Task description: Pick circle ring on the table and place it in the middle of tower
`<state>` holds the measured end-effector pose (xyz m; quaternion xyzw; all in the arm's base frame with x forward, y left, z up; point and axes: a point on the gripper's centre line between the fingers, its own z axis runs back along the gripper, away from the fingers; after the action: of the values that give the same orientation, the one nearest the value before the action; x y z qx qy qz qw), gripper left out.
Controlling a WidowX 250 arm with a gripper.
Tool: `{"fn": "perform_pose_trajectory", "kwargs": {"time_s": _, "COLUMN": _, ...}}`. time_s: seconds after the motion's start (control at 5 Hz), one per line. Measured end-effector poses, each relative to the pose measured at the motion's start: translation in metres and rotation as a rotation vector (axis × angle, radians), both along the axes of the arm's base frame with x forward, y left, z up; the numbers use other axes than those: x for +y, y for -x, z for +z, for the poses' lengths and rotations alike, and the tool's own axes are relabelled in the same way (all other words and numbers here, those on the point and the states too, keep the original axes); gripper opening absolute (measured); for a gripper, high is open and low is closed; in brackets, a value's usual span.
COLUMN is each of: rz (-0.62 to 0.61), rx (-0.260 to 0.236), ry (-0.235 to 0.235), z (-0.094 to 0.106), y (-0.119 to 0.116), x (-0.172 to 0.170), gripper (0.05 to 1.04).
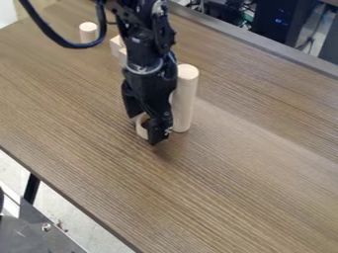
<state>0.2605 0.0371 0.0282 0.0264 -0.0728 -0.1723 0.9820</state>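
Circle ring (141, 129) shows at the pincer's (146, 127) lower end, partly hidden by it.

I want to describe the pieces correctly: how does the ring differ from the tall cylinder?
The ring is much lower than the tall cylinder. The ring is hollow; the tall cylinder has a closed, flat top. The tool partly covers the ring, but leaves the tall cylinder's top visible. Both are pale.

Room nearside; cylinder (186, 99) (upright) crowds the end effector (145, 126).
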Motion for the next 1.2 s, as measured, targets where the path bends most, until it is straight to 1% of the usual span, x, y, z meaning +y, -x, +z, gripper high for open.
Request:
{"fn": "perform_pose_trajectory", "kwargs": {"time_s": 0.2, "rz": 0.008, "rx": 0.01, "ry": 0.007, "z": -0.004, "y": -0.005, "x": 0.0, "gripper": 0.944}}
{"fn": "perform_pose_trajectory", "kwargs": {"time_s": 0.4, "rz": 0.033, "rx": 0.009, "ry": 0.013, "z": -0.004, "y": -0.007, "x": 0.001, "gripper": 0.769}}
{"fn": "perform_pose_trajectory", "kwargs": {"time_s": 0.6, "rz": 0.053, "rx": 0.011, "ry": 0.021, "z": -0.004, "y": -0.006, "x": 0.003, "gripper": 0.768}}
{"fn": "perform_pose_trajectory", "kwargs": {"time_s": 0.8, "rz": 0.074, "rx": 0.025, "ry": 0.046, "z": -0.001, "y": -0.004, "x": 0.005, "gripper": 0.768}}
{"fn": "perform_pose_trajectory", "kwargs": {"time_s": 1.0, "rz": 0.137, "rx": 0.032, "ry": -0.048, "z": 0.038, "y": -0.013, "x": 0.015, "gripper": 0.768}}
{"fn": "perform_pose_trajectory", "kwargs": {"time_s": 1.2, "rz": 0.13, "rx": 0.039, "ry": -0.129, "z": 0.074, "y": -0.015, "x": 0.011, "gripper": 0.768}}
